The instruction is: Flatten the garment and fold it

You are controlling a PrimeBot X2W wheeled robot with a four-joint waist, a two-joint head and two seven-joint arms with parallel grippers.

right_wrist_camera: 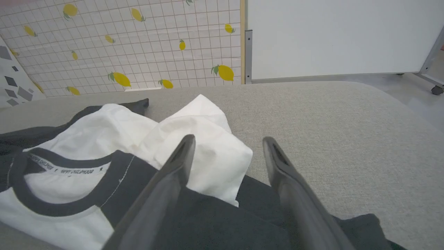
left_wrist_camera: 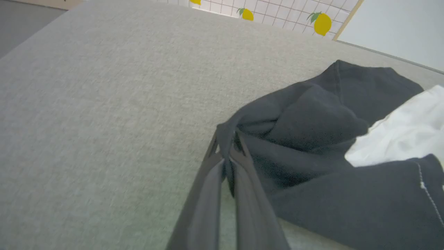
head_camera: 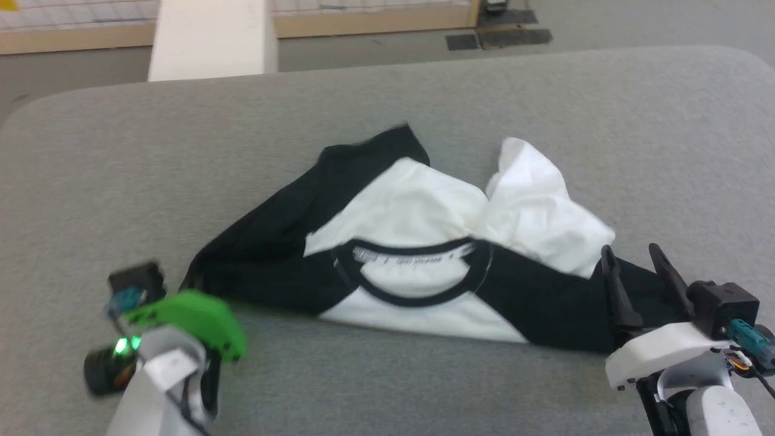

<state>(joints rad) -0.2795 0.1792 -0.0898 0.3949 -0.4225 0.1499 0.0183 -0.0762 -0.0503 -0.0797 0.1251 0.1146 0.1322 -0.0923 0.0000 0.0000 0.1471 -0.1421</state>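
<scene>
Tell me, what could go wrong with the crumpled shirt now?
The left gripper pinches just a small bit of the garment's black sleeve, so it might slip out. The right gripper has open jaws over the other sleeve; pulling one-sided could bunch the white part more.

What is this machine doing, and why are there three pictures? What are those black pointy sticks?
It is a robot with two arms, seen through three cameras. One picture looks down from its head; the other two look from each wrist, along that arm's fingers. The black sticks are those fingers, two per gripper. On the grey padded surface lies a crumpled shirt, white with black sleeves and a black collar. The left gripper is pinched shut on the tip of one black sleeve. The right gripper is open, its fingers spread over the other black sleeve, holding nothing.
</scene>
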